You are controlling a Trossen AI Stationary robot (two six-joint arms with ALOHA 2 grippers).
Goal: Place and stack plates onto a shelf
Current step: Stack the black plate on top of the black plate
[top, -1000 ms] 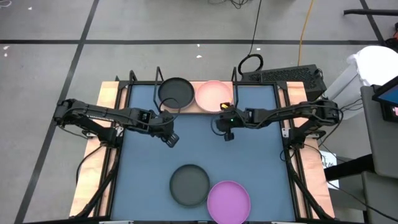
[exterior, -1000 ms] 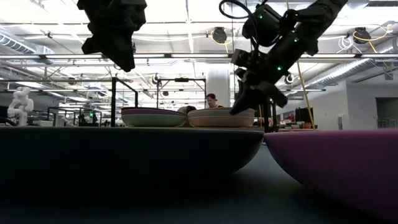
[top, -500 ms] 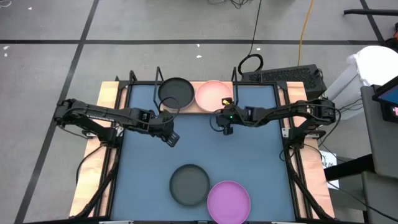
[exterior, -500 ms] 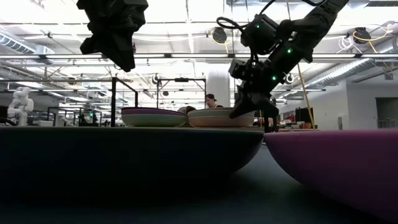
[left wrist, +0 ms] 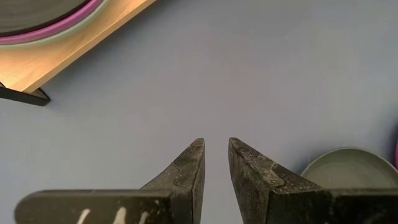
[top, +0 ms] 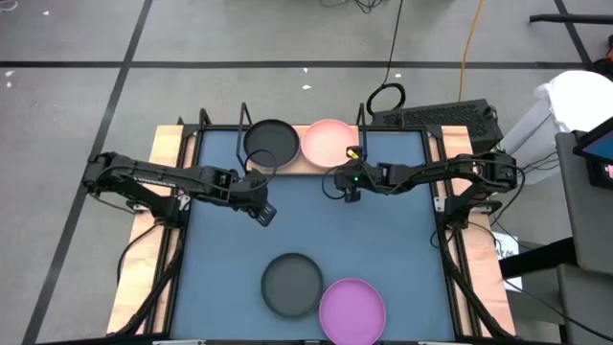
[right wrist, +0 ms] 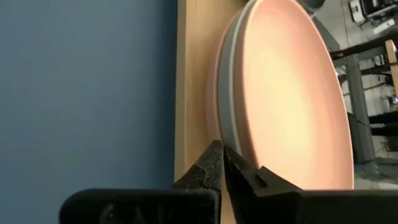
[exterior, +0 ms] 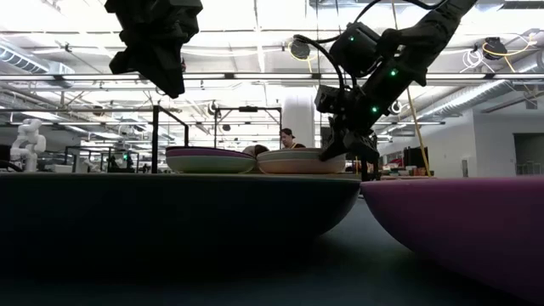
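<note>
**Two stacks up, two plates still waiting**

On the wooden shelf (top: 299, 165) at the far edge of the blue mat (top: 306, 240), two stacks stand side by side: one topped by a dark grey plate (top: 271, 142) with purple and mint rims showing beneath it, the other topped by a pink plate (top: 329, 144) over a whitish one. A second dark grey plate (top: 292, 284) and a purple plate (top: 351, 309) lie touching near the mat's front edge, not yet shelved. The right gripper (top: 351, 195), fingers pressed together and empty, hangs just beside the pink stack. The left gripper (top: 265, 215), fingers slightly parted and empty, hovers over bare mat.
</note>
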